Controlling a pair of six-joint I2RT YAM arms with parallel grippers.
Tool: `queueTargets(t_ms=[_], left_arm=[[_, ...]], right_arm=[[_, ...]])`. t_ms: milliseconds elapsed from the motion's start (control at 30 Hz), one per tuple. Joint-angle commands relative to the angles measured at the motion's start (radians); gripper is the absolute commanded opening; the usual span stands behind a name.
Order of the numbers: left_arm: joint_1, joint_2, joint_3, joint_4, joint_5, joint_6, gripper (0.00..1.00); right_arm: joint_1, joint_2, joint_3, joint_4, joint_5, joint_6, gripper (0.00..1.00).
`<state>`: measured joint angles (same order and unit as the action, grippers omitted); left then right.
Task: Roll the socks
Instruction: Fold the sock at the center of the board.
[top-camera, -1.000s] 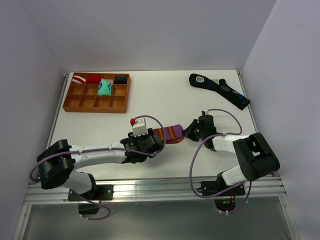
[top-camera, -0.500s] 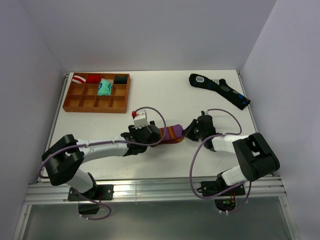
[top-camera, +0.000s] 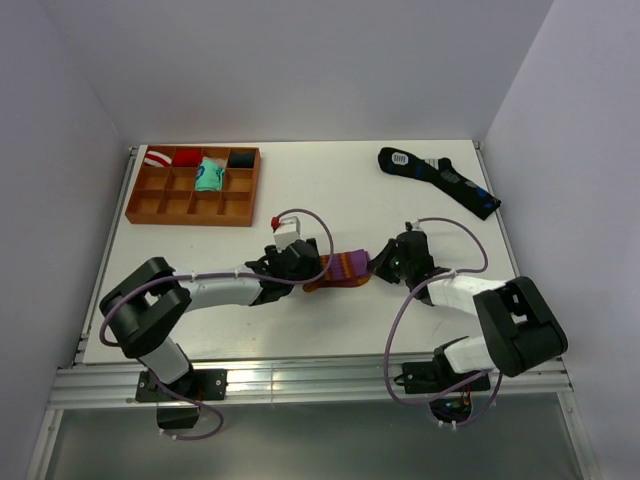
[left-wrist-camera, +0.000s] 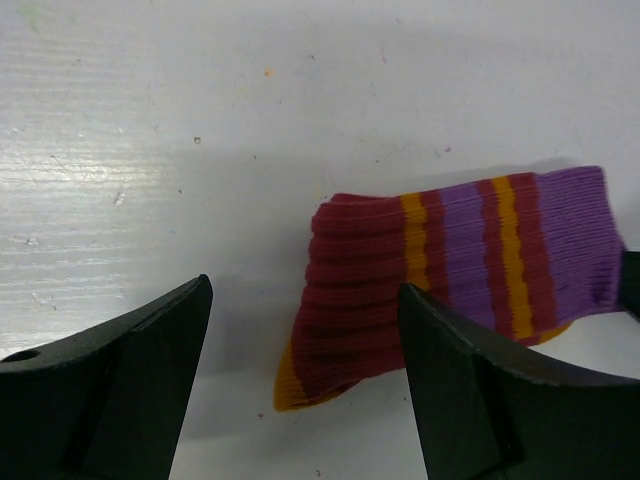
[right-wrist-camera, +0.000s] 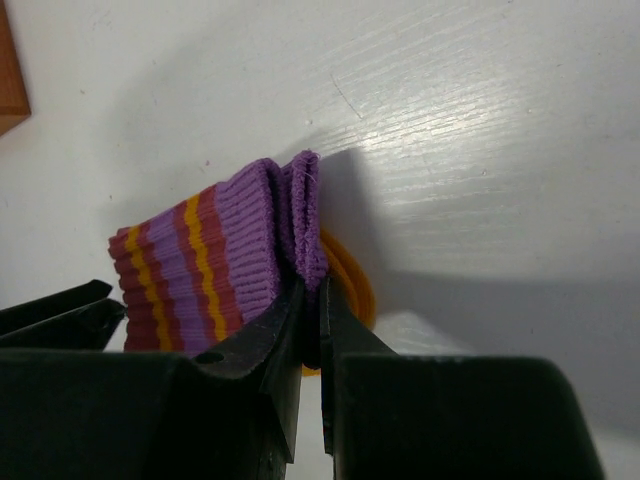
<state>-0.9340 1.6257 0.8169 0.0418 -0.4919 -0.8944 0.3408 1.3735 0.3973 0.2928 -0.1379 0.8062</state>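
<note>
The socks (top-camera: 343, 267) lie folded mid-table: maroon knit, purple cuff with orange stripes, an orange edge showing. In the left wrist view the socks (left-wrist-camera: 440, 270) have their maroon folded end between my fingers. My left gripper (top-camera: 308, 264) (left-wrist-camera: 305, 290) is open, its jaws standing wide on either side of that end without touching it. My right gripper (top-camera: 381, 264) (right-wrist-camera: 312, 292) is shut on the purple cuff of the socks (right-wrist-camera: 200, 262), pinching the doubled cuff edge between its thin fingertips, orange fabric just behind.
A wooden compartment tray (top-camera: 160, 205) sits at the back left with small rolled bundles (top-camera: 208, 174) in its far row. A long black sock (top-camera: 440, 180) with blue marks lies at the back right. The tray's corner (right-wrist-camera: 8, 70) shows in the right wrist view.
My left gripper has moved down over the maroon end of the socks and its jaws have spread wider. The right gripper has kept its grip and place.
</note>
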Motion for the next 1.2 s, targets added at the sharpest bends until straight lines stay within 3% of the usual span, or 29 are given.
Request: queueTargets(t_ms=[0, 467, 833, 1000, 1167], left_arm=[[0.004, 0.017, 0.002, 0.036, 0.029, -0.015, 0.81], [0.009, 0.086, 0.03, 0.036, 0.059, -0.049, 0.81], [0.009, 0.149, 0.096, -0.039, 0.033, -0.083, 0.8], [0.009, 0.203, 0.171, -0.184, -0.013, -0.104, 0.77], [0.011, 0.226, 0.176, -0.224, -0.034, -0.117, 0.74]], right_arm=[[0.009, -0.077, 0.004, -0.084, 0.055, -0.03, 0.0], [0.052, -0.079, -0.029, -0.101, 0.07, 0.007, 0.0], [0.056, 0.007, -0.092, -0.011, 0.072, 0.044, 0.0], [0.058, -0.004, -0.094, -0.03, 0.095, 0.036, 0.0], [0.058, 0.028, -0.058, -0.038, 0.083, 0.011, 0.0]])
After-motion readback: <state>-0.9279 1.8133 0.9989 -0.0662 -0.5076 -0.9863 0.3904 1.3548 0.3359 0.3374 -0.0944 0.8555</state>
